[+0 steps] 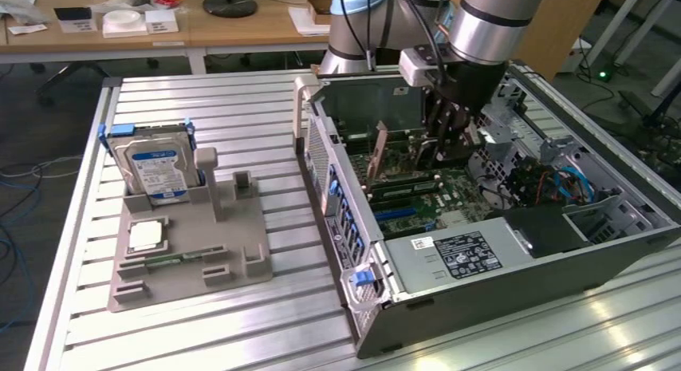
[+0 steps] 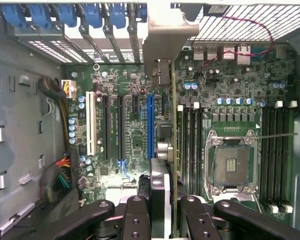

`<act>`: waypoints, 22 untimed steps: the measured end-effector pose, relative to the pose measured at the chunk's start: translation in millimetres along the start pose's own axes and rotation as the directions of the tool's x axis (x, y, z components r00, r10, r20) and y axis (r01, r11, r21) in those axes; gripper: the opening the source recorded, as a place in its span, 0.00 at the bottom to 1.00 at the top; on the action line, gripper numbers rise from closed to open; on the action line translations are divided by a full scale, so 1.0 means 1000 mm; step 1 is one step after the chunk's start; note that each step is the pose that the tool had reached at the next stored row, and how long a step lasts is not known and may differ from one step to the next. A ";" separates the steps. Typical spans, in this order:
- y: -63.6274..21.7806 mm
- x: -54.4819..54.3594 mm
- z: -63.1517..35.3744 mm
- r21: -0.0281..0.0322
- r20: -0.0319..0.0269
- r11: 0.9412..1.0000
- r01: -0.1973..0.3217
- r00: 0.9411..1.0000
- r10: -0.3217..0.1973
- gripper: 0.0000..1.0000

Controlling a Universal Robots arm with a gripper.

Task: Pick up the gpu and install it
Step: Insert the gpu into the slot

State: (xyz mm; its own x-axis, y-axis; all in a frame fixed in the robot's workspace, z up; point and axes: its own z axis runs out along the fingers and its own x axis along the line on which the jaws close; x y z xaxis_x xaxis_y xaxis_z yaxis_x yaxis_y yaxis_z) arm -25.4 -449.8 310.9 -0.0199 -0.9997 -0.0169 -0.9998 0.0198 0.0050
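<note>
The gpu (image 2: 173, 125) shows edge-on as a thin green-brown card, with its silver end bracket (image 2: 162, 45) toward the case's rear slot covers. My gripper (image 2: 166, 212) is shut on the card's near end, one finger on each face. The card hangs upright inside the open computer case (image 1: 368, 227), over the motherboard (image 2: 130, 125). It lies beside the long blue slot (image 2: 150, 125) and does not sit in it. In the exterior view the gripper (image 1: 445, 148) reaches down into the case, and the gpu (image 1: 381, 151) stands on edge near the rear wall.
A grey fixture (image 1: 191, 259) at the exterior view's left holds a silver hard drive (image 1: 155, 167), a square chip (image 1: 143, 235) and a memory stick (image 1: 171, 259). Inside the case are the bare processor socket (image 2: 232, 167), memory slots (image 2: 275, 150), blue slot latches (image 2: 65, 15), cables (image 1: 559, 183) and the power supply (image 1: 468, 255).
</note>
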 end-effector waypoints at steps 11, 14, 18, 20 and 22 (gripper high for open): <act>0.0004 0.000 0.0117 0.023 0.002 1.000 0.000 1.000 0.000 0.28; 0.0006 0.002 0.0149 0.023 0.002 1.000 -0.005 1.000 0.005 0.28; 0.0049 0.004 0.0195 0.024 0.002 1.000 -0.009 1.000 0.009 0.28; 0.0074 0.004 0.0225 0.024 0.002 1.000 -0.014 1.000 0.014 0.28; 0.0078 0.004 0.0253 0.024 0.002 0.999 -0.028 1.000 0.028 0.28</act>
State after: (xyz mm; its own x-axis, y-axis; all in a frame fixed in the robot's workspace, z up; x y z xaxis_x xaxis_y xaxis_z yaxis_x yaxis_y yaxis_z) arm -33.3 -453.1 285.6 -0.0477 -0.9987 -0.0185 -0.9987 0.0480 -0.0183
